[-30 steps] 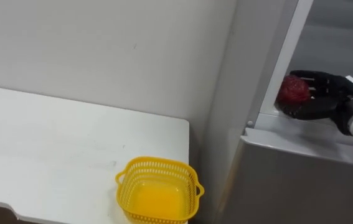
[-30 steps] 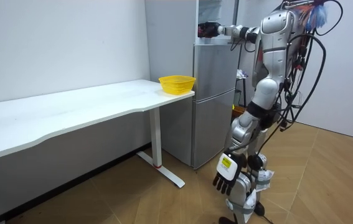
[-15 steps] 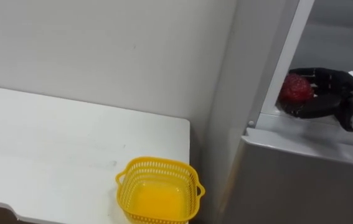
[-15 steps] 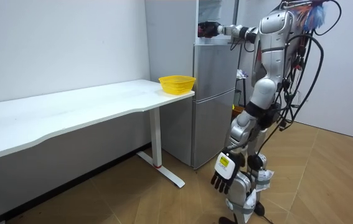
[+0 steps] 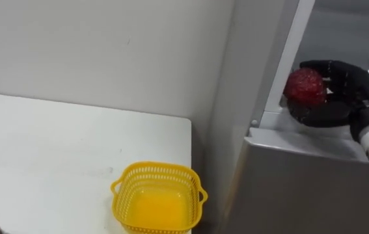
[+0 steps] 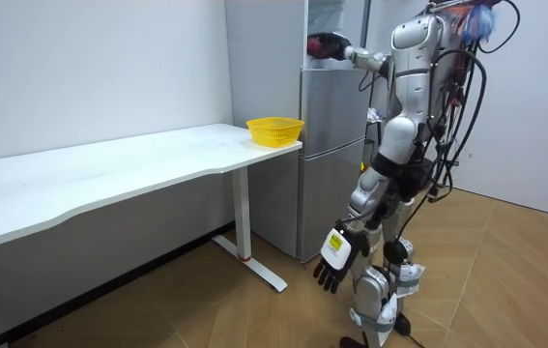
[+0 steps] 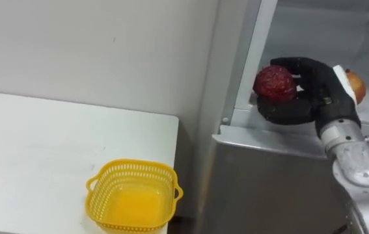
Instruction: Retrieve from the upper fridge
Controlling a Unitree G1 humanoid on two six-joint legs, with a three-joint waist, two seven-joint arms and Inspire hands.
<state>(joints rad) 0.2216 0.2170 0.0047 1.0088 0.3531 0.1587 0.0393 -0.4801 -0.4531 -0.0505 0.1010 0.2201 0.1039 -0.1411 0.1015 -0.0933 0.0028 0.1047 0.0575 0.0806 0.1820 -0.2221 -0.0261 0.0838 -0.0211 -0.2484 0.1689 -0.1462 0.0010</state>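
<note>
At the sill of the open upper compartment (image 7: 314, 26) of a tall grey metal fridge (image 7: 269, 188), clutching a dark red, bumpy round fruit (image 7: 274, 82) in the black right robot hand (image 7: 311, 97). Wrapped over the top by the fingers, propped from below by the thumb; sits toward the fingertip end of the palm, just above the sill. To bring it out well: keep the grasp firm, draw straight back and slightly up to clear sill and door frame, avoid brushing the orange-toned round item (image 7: 358, 88) just behind the wrist. Then probably swing left toward the yellow plastic mesh basket (image 7: 134, 164) at the corner of the white tabletop (image 7: 41, 143), well apart from the fruit. Leaves the left robot hand (image 6: 335, 259) hanging by the thigh, fingers relaxed.
</note>
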